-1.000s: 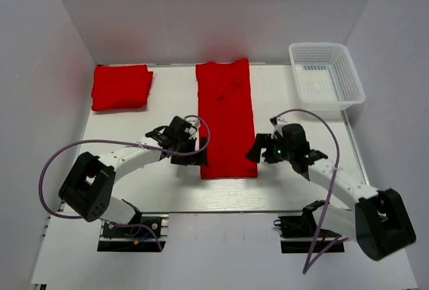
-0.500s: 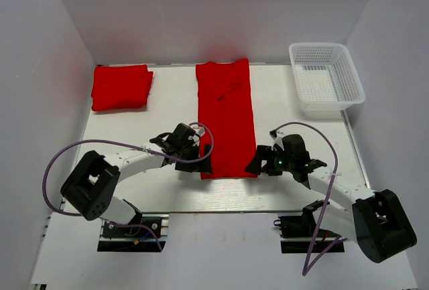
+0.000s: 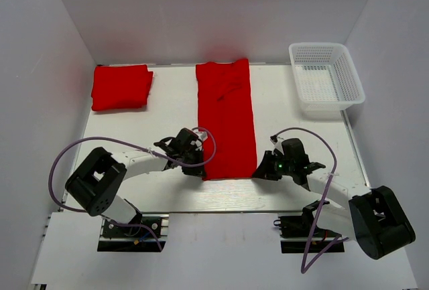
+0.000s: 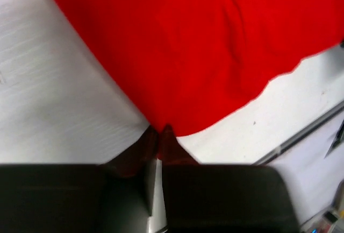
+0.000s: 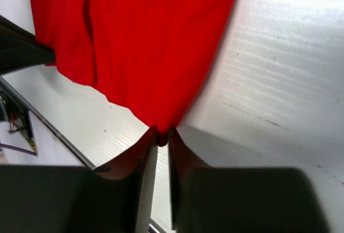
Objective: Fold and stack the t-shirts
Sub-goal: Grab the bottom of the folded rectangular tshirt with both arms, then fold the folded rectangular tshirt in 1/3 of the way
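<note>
A red t-shirt [image 3: 226,119] lies folded into a long strip down the middle of the table. My left gripper [image 3: 199,171] is shut on its near left corner, with the cloth [image 4: 177,55] pinched between the tips. At the near right corner my right gripper [image 3: 260,172] is shut on the same shirt [image 5: 145,44], a small fold of red caught between its fingertips. A second red t-shirt [image 3: 121,86] lies folded at the back left, away from both grippers.
A white mesh basket [image 3: 326,79] stands at the back right corner. The table's near edge [image 3: 221,211] runs just in front of both grippers. White walls close in the table on three sides.
Both grippers moved down to the near corners of the strip and closed on the cloth; a second ago they stood open beside the shirt's edges.
</note>
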Robot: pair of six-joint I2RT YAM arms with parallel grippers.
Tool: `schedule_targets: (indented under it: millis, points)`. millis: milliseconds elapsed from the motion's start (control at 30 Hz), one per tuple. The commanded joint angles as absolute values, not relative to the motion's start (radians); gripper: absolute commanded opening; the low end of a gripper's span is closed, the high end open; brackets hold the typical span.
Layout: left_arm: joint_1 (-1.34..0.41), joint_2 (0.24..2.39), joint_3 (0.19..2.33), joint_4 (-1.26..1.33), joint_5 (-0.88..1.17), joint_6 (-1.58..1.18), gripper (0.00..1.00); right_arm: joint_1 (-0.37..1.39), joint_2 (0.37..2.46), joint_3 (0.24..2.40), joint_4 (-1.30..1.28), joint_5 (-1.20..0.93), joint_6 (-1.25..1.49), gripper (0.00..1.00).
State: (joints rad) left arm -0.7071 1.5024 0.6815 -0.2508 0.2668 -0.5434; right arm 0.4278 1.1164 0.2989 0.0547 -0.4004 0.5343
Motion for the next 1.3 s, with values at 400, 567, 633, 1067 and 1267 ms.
schedule_targets:
  millis: [400, 567, 633, 1067, 1267]
  points:
    - [-0.723, 1.401, 0.716, -0.295, 0.282, -0.572, 0.00, 0.433, 1.011, 0.336, 0.044, -0.428, 0.497, 0.00]
    - [-0.699, 1.442, 0.816, -0.273, 0.304, -0.563, 0.00, 0.431, 1.048, 0.393, 0.040, -0.378, 0.465, 0.00]
    - [-0.690, 1.479, 0.874, -0.320, 0.237, -0.572, 0.00, 0.426, 1.094, 0.437, 0.066, -0.365, 0.466, 0.00]
    - [-0.519, 1.778, 1.316, -0.514, 0.207, -0.552, 0.00, 0.387, 1.434, 0.820, 0.078, -0.227, 0.426, 0.00]
    - [-0.460, 1.839, 1.420, -0.485, 0.181, -0.523, 0.00, 0.342, 1.568, 0.994, 0.078, -0.244, 0.410, 0.00]
